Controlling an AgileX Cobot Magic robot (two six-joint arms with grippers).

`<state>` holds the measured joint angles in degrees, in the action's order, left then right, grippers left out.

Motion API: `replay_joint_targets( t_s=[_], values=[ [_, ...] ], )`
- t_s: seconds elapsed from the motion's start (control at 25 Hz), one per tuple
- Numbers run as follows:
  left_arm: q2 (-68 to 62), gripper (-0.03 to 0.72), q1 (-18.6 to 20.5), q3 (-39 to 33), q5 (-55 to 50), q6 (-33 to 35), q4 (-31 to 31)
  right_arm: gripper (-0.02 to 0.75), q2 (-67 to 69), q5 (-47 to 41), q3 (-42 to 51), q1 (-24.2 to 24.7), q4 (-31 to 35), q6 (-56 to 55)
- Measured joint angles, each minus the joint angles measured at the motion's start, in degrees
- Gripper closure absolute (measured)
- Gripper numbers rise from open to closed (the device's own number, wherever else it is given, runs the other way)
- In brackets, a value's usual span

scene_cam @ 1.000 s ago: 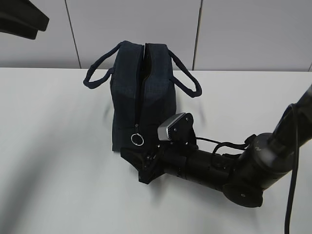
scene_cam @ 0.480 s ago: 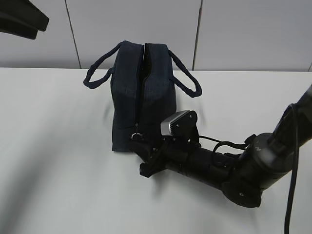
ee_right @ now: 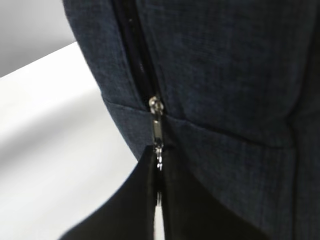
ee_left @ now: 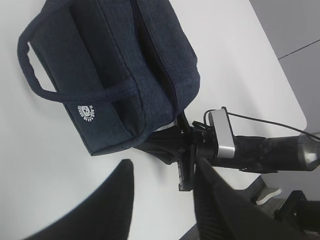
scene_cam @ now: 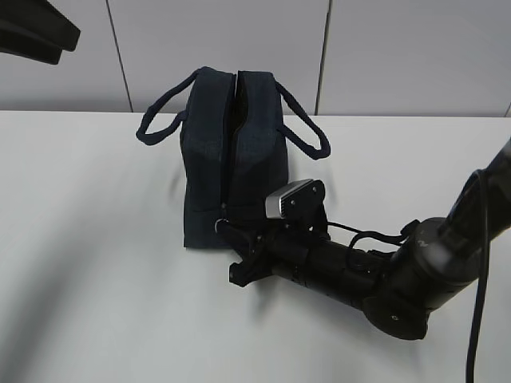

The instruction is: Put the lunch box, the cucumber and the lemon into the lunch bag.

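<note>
The dark navy lunch bag [scene_cam: 231,152] stands on the white table with its top zipper closed and both loop handles spread out. My right gripper [scene_cam: 224,228] presses against the bag's near end, low down. In the right wrist view its jaws [ee_right: 159,156] are shut on the silver ring pull, which hangs from the zipper slider [ee_right: 156,107] and is mostly hidden between them. My left gripper [ee_left: 162,166] hovers high above the table, open and empty, looking down on the bag [ee_left: 120,70] and the right arm [ee_left: 260,150]. The lunch box, the cucumber and the lemon are out of view.
The white table [scene_cam: 96,263] stretches to either side of the bag, ending at a grey panelled wall [scene_cam: 383,56] behind. A dark part of the left arm [scene_cam: 32,32] shows in the top left corner. The table's edge [ee_left: 295,100] lies to the right in the left wrist view.
My right gripper moved up to the bag's near end and closed on the ring pull, which hung free before. The left arm has not moved.
</note>
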<state>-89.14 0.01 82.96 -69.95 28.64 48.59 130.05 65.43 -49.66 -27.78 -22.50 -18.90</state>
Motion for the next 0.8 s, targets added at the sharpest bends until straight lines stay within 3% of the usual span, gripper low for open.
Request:
replay_joint_targets(
  t_s=[0.52,0.8],
  values=[
    [0.0,0.433,0.0,0.0,0.0,-0.1,0.0,0.738,-1.9,0.2,2.7,0.0,-0.9,-3.1],
    [0.0,0.433,0.0,0.0,0.0,-2.3,-4.7,0.738,-5.0,0.2,3.7,0.0,-3.6,-3.5]
  ],
)
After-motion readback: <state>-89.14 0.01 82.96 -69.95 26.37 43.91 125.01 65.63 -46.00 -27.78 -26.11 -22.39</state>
